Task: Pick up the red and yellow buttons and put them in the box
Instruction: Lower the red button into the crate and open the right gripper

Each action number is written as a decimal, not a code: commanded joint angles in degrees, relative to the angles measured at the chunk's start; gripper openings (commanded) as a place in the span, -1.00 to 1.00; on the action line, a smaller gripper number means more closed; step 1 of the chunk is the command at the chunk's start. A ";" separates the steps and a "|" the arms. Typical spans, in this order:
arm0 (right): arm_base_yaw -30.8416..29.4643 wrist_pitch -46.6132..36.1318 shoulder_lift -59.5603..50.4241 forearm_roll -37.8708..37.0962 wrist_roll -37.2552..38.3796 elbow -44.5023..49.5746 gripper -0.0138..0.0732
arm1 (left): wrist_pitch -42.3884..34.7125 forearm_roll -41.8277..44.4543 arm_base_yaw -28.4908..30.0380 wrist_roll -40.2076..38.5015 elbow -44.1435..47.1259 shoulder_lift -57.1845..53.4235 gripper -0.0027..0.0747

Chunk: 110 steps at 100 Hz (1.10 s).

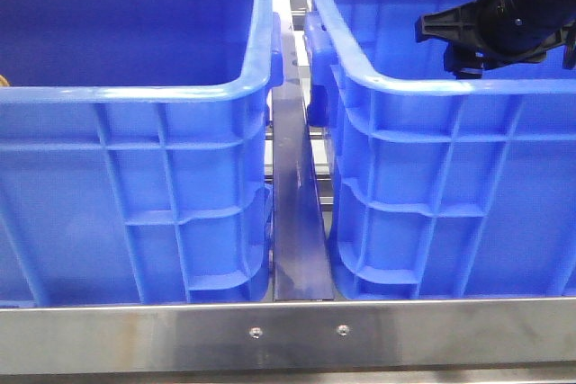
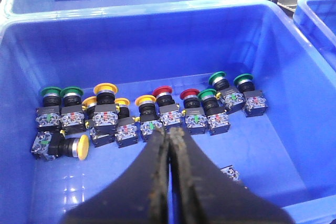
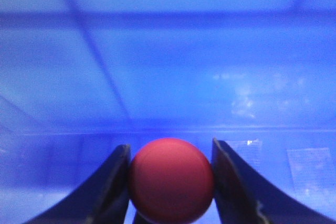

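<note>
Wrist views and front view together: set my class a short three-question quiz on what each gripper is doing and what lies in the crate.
1. True or false: the right gripper is empty.
2. Multiple choice: the left gripper above the crate of push buttons is A) wide open, B) shut with nothing between its fingers, C) clamped on a green button.
3. Fill in: the one button lying on its side has a ____ cap.

Key
1. False: it holds a red button.
2. B
3. yellow
</note>
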 commanded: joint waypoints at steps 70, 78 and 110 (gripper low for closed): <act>-0.13 4.01 -5.48 0.54 -0.32 0.55 0.54 | -4.37 -0.67 0.01 -0.53 -1.61 0.26 -0.98; -0.13 4.56 -6.51 0.54 -0.32 0.55 0.54 | -4.37 -0.67 0.01 -0.53 -1.61 0.26 -0.98; -0.13 5.10 -17.33 0.54 -0.32 3.79 0.54 | -4.37 -0.67 0.01 -0.53 -1.61 0.26 -0.98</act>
